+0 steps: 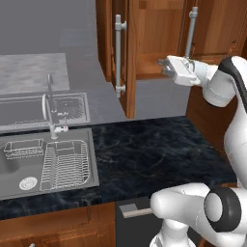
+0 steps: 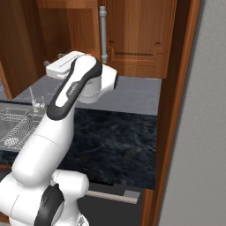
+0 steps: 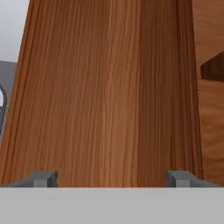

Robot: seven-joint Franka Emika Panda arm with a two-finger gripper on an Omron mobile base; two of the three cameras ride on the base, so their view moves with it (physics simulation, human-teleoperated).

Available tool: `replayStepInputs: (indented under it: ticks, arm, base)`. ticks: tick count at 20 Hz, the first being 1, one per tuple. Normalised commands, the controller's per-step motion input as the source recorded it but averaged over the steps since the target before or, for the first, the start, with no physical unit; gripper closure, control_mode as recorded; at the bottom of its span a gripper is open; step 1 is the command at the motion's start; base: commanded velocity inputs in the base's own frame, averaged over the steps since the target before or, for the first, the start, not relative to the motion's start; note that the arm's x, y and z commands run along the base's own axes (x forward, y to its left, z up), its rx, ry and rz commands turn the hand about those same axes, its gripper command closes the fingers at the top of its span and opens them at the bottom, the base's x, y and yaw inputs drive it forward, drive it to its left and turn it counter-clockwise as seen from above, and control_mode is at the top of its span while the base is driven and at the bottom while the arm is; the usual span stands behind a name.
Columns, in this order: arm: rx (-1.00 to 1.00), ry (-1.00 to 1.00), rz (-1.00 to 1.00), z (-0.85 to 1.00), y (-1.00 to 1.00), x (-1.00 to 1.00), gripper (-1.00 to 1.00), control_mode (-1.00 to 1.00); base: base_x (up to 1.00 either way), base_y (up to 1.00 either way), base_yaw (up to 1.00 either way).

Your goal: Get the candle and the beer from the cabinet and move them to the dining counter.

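Reddish-brown wall cabinet (image 1: pixel 144 43) up at the top of the left base view, above the black counter (image 1: pixel 154 154). One door (image 1: pixel 126 53) swung out, edge-on toward the camera, with a long silver bar handle (image 1: pixel 118 55) down its front edge. Second bar handle (image 1: pixel 191 31) further right on another panelled door. Inside of the cabinet partly in view between the doors; candle and bottle not to be made out there.

Gripper (image 1: pixel 161 67) held up at cabinet height, just right of the swung-out door and below the second handle, pointing left toward the wood. Close to the cabinet's lower edge; touching or not, cannot tell. In the hand view, gripper (image 3: pixel 112 178) with fingertips (image 3: pixel 43 178) spread wide, nothing between them, plain wood grain close in front.

In the right base view, white arm (image 2: pixel 66 114) bent up and over the counter, hand end at the cabinet (image 2: pixel 132 39), with a bar handle (image 2: pixel 103 35) rising just behind it.

Steel sink (image 1: pixel 46 164) set in the counter at left, with a wire rack (image 1: pixel 65 164) in the basin and a tap (image 1: pixel 50 113) at its back edge. Grey wall behind.
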Motion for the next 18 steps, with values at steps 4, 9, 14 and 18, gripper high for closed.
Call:
replayStepInputs:
  ticks: [4, 9, 14, 18]
  arm:
    - [0.0, 0.0, -0.29, 0.19, -0.7, 0.0, -1.0, -1.0]
    - [0.0, 0.0, -0.28, 0.13, -0.59, 0.0, -1.0, -1.0]
    - [0.0, 0.0, -0.29, 0.1, -0.41, 0.0, -1.0, -1.0]
    - [0.0, 0.0, -0.36, 0.02, -0.21, 0.0, -1.0, -1.0]
  base:
    - [0.0, 0.0, 0.0]
    - [0.0, 0.0, 0.0]
    - [0.0, 0.0, 0.0]
    - [0.0, 0.0, 0.0]
